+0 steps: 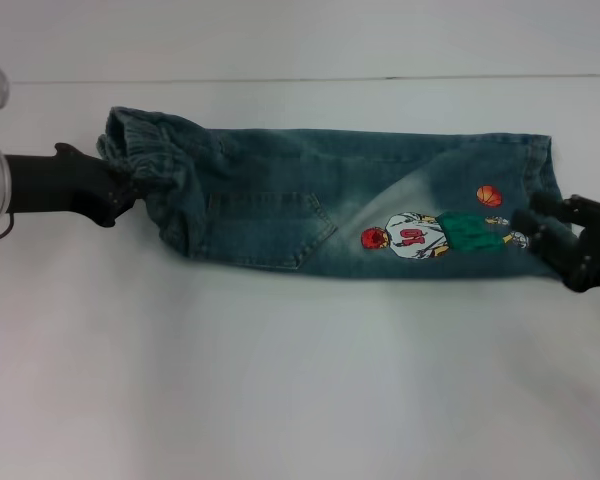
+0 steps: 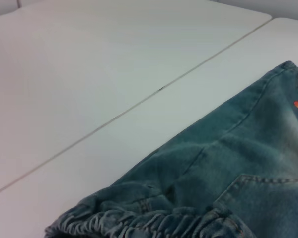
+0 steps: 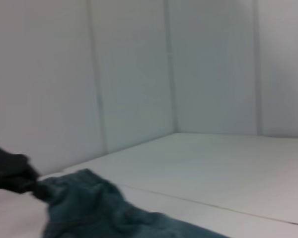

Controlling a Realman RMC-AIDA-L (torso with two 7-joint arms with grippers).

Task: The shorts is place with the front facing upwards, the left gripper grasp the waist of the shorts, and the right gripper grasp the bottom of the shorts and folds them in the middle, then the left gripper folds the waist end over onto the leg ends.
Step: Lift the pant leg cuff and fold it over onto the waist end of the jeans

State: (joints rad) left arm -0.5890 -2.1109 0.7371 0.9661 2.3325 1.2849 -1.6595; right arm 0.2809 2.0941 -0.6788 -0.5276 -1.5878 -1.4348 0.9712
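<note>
At the left of the head view, we see the left gripper (image 1: 120, 190), a black claw on a silver-white wrist, its fingers pinched on the puckered elastic waist (image 1: 145, 160), likely to fold that end over. The faded blue-green denim shorts (image 1: 330, 205), already doubled lengthwise, lie across the middle of the white table (image 1: 300, 380). At the right, the all-black right gripper (image 1: 542, 225) meets the leg ends (image 1: 536, 175); it does not hold them yet.
</note>
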